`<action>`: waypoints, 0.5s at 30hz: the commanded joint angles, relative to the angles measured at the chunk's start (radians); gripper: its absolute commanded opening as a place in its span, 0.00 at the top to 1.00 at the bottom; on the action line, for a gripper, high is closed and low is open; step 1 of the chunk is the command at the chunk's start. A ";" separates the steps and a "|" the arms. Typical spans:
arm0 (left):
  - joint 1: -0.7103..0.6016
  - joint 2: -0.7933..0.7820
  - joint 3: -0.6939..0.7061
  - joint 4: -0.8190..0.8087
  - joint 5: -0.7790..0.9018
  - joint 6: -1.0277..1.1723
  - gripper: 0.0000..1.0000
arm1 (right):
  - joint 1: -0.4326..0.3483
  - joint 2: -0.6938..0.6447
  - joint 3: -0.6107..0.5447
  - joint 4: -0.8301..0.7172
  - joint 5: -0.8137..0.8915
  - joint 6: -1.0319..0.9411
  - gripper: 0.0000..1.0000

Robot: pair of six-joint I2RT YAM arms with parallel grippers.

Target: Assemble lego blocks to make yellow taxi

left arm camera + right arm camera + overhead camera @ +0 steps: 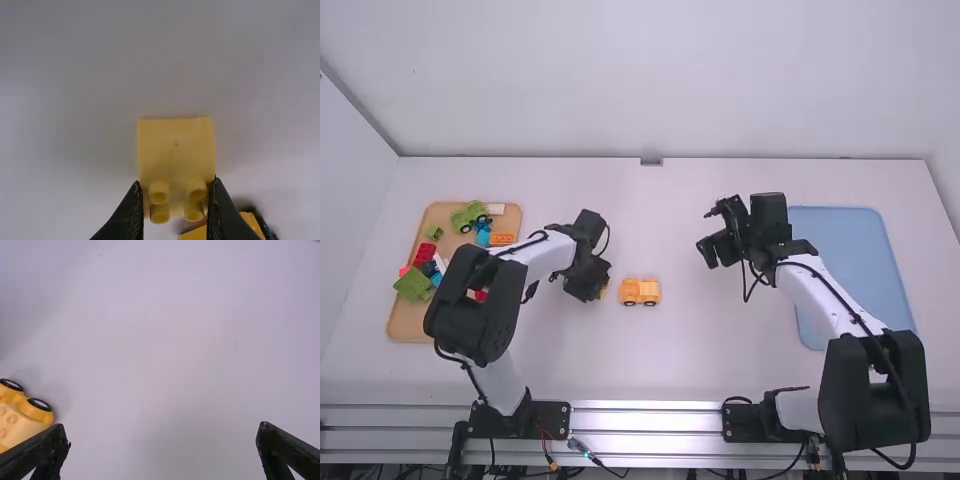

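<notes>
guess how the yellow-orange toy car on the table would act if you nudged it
The car would probably roll if nudged lengthwise, as it stands on wheels. Tipping end over end seems unlikely, with wheels towards both ends. Its smooth, studded body looks like moulded plastic, so it should feel stiff.

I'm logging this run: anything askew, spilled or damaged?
Nothing stands out: the yellow wheeled toy base sits upright, the pale-yellow studded block is held by the left gripper, and mixed-colour blocks lie on the tan tray.
</notes>
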 commanded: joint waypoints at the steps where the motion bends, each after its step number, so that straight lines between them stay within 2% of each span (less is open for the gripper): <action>1: 0.000 -0.002 -0.020 -0.037 0.023 -0.233 0.98 | 0.001 -0.019 -0.005 0.000 -0.010 0.004 0.01; 15: 0.000 -0.002 -0.020 -0.044 -0.097 -0.439 0.98 | 0.001 -0.019 -0.005 -0.003 -0.010 0.003 0.01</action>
